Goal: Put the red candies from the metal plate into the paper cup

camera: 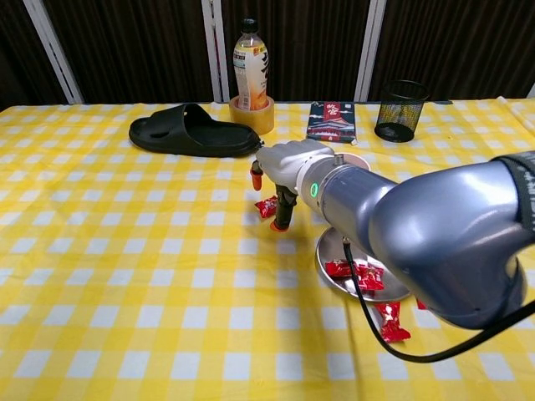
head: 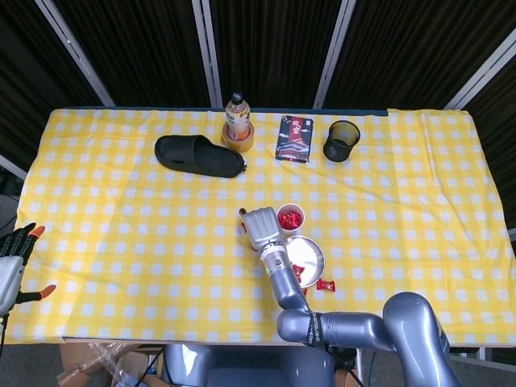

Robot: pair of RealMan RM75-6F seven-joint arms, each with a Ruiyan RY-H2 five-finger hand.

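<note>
Right hand [camera: 284,171]: beside the cup [head: 290,218], fingers curled downward; whether it grips anything cannot be told. Left hand [head: 14,258]: at table edge, fingers spread, empty. Cup: holds candies. Plate [camera: 334,251]: several candies [camera: 353,269]. Loose candies on cloth: one under the right hand [camera: 267,206], others by the plate [camera: 389,322].

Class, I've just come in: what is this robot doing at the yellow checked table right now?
The right hand hangs beside the paper cup, which already holds red candies. It does not visibly hold anything. A few more candies lie on the metal plate, and others have ended up on the cloth: one under the hand, some near the plate. The left hand waits open at the table's far left edge.
</note>
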